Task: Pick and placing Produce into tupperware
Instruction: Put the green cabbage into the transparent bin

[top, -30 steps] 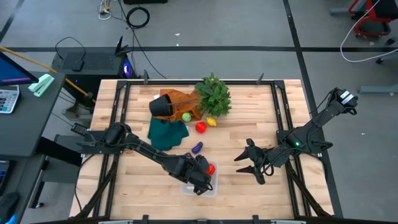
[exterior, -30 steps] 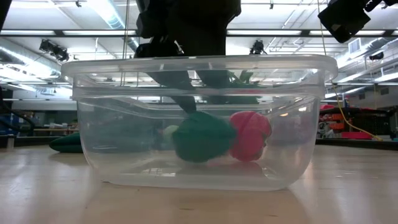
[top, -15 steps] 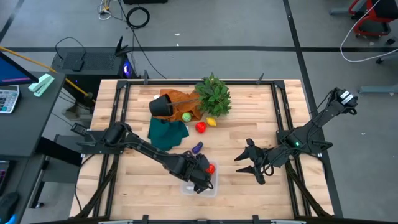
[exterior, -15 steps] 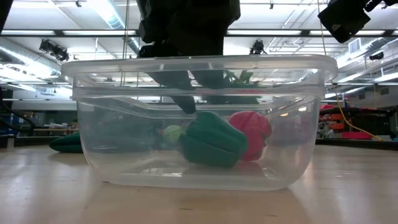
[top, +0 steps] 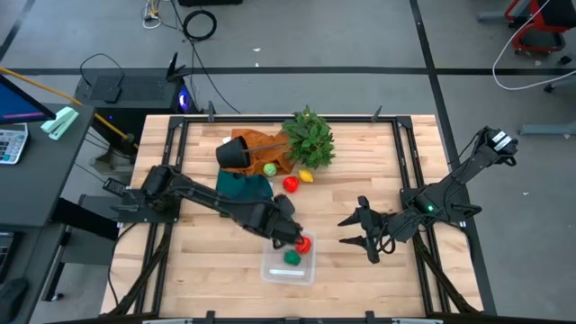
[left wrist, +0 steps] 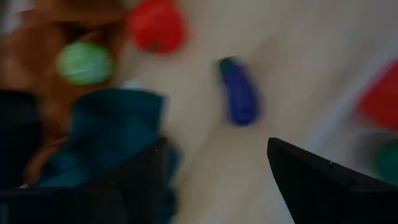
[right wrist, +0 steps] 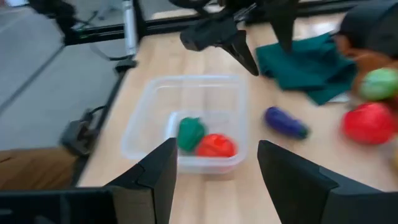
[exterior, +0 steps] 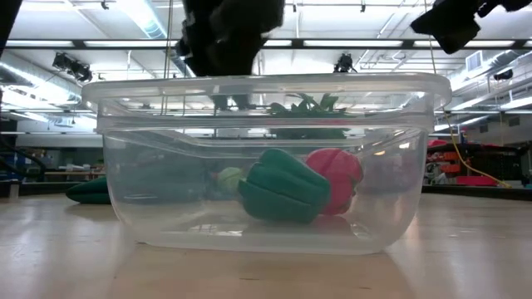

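Spread, empty fingers of the left gripper [top: 286, 225] hover past the tupperware [top: 270, 272], which holds two produce pieces, so it should descend squarely over the purple piece [left wrist: 239, 96] before closing, while the right gripper [top: 353, 231] waits open nearby.

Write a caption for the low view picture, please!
Clear tupperware holding a green pepper and a red piece.

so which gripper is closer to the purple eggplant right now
Left. The left gripper hangs open right over the purple eggplant, beside the tupperware. The right gripper waits open farther off, across bare table toward the right edge.
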You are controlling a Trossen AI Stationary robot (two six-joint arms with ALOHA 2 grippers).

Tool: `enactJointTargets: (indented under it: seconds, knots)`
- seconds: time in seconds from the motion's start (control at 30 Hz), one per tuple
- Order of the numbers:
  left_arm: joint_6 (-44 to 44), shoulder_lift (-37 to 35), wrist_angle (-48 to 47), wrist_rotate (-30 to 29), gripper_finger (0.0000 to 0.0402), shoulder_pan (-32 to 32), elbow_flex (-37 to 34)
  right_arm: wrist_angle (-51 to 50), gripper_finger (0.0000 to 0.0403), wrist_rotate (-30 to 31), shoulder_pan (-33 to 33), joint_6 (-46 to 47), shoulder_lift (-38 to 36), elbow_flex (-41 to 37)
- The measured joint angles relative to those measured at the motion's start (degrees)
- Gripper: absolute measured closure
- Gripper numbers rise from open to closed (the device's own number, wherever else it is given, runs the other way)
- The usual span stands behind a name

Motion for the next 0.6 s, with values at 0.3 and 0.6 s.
enactJointTargets:
  seconds: [0.3,0.6]
  knots:
    - [1.92,-0.16,-1.89,0.33,0.0123,6.16,-0.05,-0.21,0.022,6.57,-0.02,-5.24,0.0,0.0]
    - [5.92,-0.16,0.05,2.69,0.0123,13.02,-0.05,-0.24,0.022,6.76,-0.02,-6.55,0.0,0.0]
